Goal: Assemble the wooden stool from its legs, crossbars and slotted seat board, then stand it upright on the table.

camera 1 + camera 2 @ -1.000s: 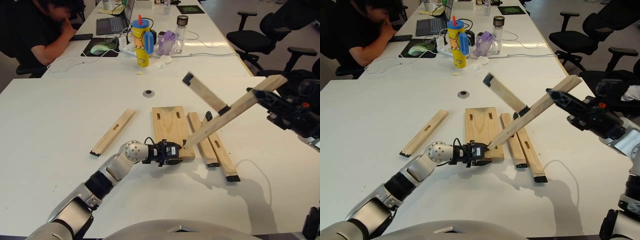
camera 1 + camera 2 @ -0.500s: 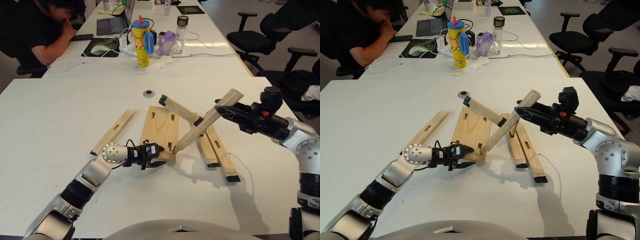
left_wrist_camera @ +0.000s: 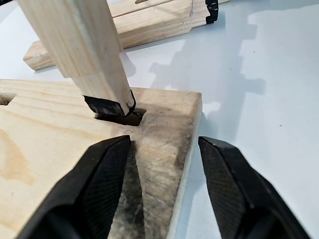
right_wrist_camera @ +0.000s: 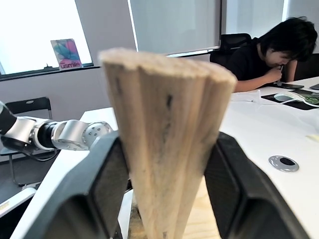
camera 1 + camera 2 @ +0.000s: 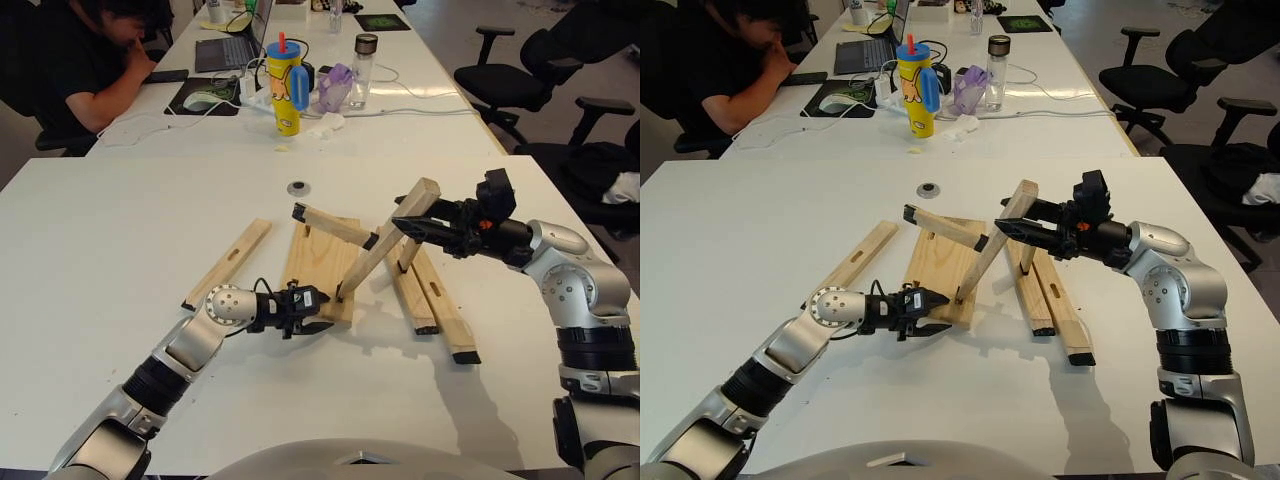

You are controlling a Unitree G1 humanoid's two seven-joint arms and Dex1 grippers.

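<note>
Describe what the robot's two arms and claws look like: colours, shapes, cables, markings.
Both arms are rounded silver-grey shells with black sections between them. The left arm ends in a silver disc-shaped wrist joint, with thin black cables looping to the black left claw. Its fingers are broad and tapered, with finely ridged pads. The right arm carries a black wrist block with a small red mark before the black right claw.

Seat board (image 5: 315, 272) and leg (image 5: 375, 253) are pale, grainy bare wood; the table (image 5: 120, 230) is smooth matt white.
</note>
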